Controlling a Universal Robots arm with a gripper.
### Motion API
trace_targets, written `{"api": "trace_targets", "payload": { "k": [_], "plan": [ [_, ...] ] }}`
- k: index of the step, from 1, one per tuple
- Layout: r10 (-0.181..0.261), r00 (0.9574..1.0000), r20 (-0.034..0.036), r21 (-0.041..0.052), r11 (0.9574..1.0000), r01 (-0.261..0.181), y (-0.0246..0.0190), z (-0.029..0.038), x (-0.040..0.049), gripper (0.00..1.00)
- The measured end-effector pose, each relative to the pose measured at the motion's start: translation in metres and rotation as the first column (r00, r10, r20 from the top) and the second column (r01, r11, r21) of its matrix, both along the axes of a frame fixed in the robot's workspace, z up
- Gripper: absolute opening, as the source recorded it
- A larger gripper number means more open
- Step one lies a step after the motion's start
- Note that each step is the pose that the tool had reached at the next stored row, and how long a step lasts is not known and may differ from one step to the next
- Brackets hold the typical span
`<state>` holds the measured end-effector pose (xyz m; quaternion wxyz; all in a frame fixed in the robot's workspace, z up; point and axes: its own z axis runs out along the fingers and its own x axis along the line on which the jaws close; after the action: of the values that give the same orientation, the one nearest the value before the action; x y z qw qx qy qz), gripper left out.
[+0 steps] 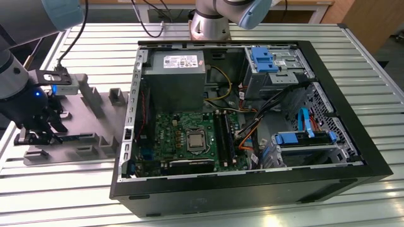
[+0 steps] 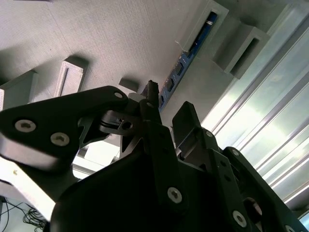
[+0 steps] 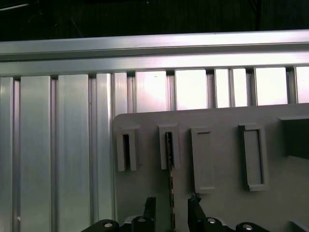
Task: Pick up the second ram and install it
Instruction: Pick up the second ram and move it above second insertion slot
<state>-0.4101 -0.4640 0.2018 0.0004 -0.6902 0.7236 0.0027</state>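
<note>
I read gripper (image 3: 171, 210) spread, astride second ram (image 3: 169, 150); its long axis runs between the jaws; edge-up in grey fixture (image 3: 224, 159)

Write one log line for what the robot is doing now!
step: pick second ram | fingers: open, one each side of ram | ram: on edge in grey holder slot | install: not yet done

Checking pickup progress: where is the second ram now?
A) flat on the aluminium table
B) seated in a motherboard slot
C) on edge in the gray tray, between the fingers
C: in the first wrist view the second ram stands on edge in the gray tray, with the fingers either side of it.
</note>
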Motion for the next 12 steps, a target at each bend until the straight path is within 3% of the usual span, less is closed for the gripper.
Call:
{"api": "trace_targets", "payload": {
  "k": [2,3,7,8,11,12],
  "plan": [
    [0.0,1.0,0.0,0.0,1.0,0.0,0.0,-0.0016,0.0,0.4],
    [0.0,1.0,0.0,0.0,1.0,0.0,0.0,-0.006,0.0,0.4],
    [0.0,1.0,0.0,0.0,1.0,0.0,0.0,-0.0063,0.0,0.38],
    [0.0,1.0,0.0001,0.0,1.0,0.0,0.0,-0.0064,0.0,0.31],
    [0.0,1.0,0.0,0.0,1.0,0.0,0.0,-0.0066,0.0,0.29],
    [0.0,1.0,0.0,0.0,1.0,0.0,0.0,-0.0067,0.0,0.23]
  ]
}}
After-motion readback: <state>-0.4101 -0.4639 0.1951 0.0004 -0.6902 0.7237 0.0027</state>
